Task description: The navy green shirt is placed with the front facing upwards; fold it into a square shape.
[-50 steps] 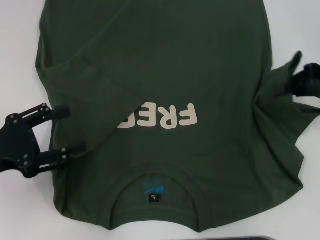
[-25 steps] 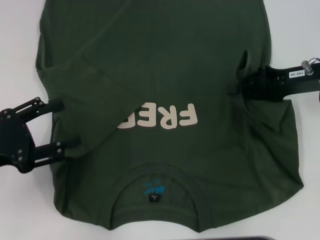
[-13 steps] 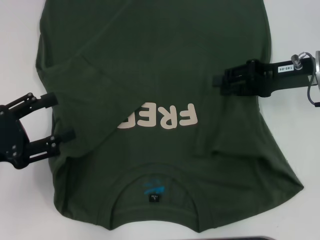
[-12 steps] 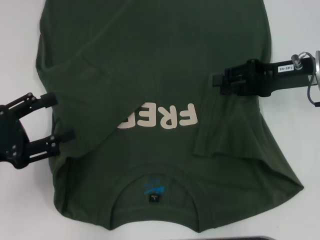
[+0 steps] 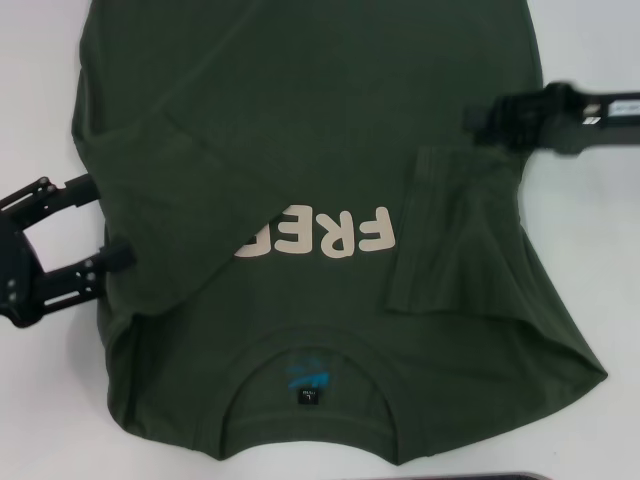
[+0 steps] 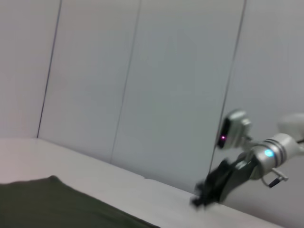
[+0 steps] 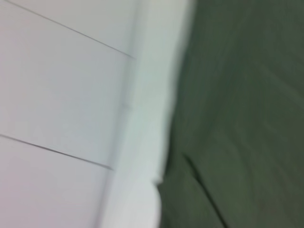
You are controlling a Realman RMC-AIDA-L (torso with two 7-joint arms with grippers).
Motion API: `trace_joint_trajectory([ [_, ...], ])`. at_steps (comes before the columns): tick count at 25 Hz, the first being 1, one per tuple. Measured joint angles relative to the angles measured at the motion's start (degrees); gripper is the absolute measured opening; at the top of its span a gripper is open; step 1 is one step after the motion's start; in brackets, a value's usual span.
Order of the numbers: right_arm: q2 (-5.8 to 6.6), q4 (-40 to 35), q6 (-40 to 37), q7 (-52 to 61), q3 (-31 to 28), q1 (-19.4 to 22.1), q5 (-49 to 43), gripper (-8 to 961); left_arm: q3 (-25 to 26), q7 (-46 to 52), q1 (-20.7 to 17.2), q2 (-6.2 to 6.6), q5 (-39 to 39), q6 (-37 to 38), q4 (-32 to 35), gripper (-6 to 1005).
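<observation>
White table (image 5: 30, 90) under navy green shirt (image 5: 300, 120)

Black skeletal left gripper (image 5: 95, 232); silver, blue-lit right arm (image 6: 266, 154).

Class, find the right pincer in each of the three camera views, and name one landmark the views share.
Head view: the right pincer is at the upper right, over the navy green shirt near its edge.
Left wrist view: the right pincer shows far off, low at the right.
Right wrist view: not in the picture.
Shared landmark: the shirt's green cloth.
</observation>
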State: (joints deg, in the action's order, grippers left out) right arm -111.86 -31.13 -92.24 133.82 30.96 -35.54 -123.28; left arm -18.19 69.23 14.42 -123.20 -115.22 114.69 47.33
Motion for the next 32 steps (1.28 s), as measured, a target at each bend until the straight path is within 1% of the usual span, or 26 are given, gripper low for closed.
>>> trace_joint_trajectory([
  [1,0.60,-0.1,-1.5,-3.7,-0.3,0.9,3.6,431,0.0,1.3,0.1,0.20,0.1,-0.1,0.0,849],
  [3,1.11,-0.1,-3.8,-13.3,-1.1,2.8,11.4,436,0.6,4.4,0.5,0.74,0.1,-0.2,0.0,849],
  [5,0.71,0.6,-4.7,-24.1,-1.8,4.8,18.3,442,1.8,6.9,1.0,1.13,0.2,0.0,0.0,849],
  [6,0.31,1.1,-4.7,-27.5,-1.9,5.5,20.1,445,2.3,8.0,1.2,1.24,0.2,0.1,0.0,849],
  [8,-0.88,1.7,-3.7,-34.5,-1.9,6.9,23.0,450,2.3,10.5,1.5,1.45,0.2,0.4,0.3,849],
  [10,-1.81,0.6,-3.1,-39.4,-1.3,7.6,22.7,456,1.6,12.4,1.8,1.73,0.2,0.9,0.4,849],
  [13,-2.64,-1.8,-5.3,-47.1,0.4,8.2,19.6,561,0.4,14.0,2.0,2.10,0.1,1.5,0.3,849],
  [14,-3.11,-2.5,-6.9,-50.1,1.0,8.4,18.5,596,0.1,14.3,2.0,2.13,0.1,1.6,0.4,849],
  [16,-4.80,-5.3,-9.8,-57.1,1.7,9.6,16.7,666,-0.7,15.1,1.9,2.22,0.0,2.0,0.5,850],
  [18,-6.94,-9.5,-11.7,-61.9,2.2,11.5,15.0,754,-1.4,15.8,1.6,2.34,0.0,2.4,0.5,850],
  [19,-7.65,-11.2,-12.1,-62.8,2.3,12.4,14.3,798,-1.6,15.9,1.5,2.37,0.1,2.5,0.5,850],
  [20,-7.91,-12.2,-12.4,-62.9,2.3,13.0,14.0,842,-1.8,15.9,1.3,2.35,0.1,2.7,0.5,850],
  [21,-8.06,-12.8,-12.9,-62.9,2.2,13.7,13.8,886,-2.0,15.9,1.2,2.29,0.1,2.7,0.5,850],
  [27,-7.79,-15.9,-17.9,-62.7,0.8,17.1,14.1,915,-2.2,15.8,-0.3,2.06,-0.2,2.7,0.5,843],
  [29,-7.77,-16.5,-18.1,-62.7,0.3,17.9,14.1,924,-2.3,15.7,-0.8,2.01,-0.6,2.7,0.6,841],
  [32,-7.71,-16.6,-17.9,-62.6,-0.7,18.6,14.0,924,-2.2,16.1,-2.1,2.22,-3.4,2.7,1.3,841],
])
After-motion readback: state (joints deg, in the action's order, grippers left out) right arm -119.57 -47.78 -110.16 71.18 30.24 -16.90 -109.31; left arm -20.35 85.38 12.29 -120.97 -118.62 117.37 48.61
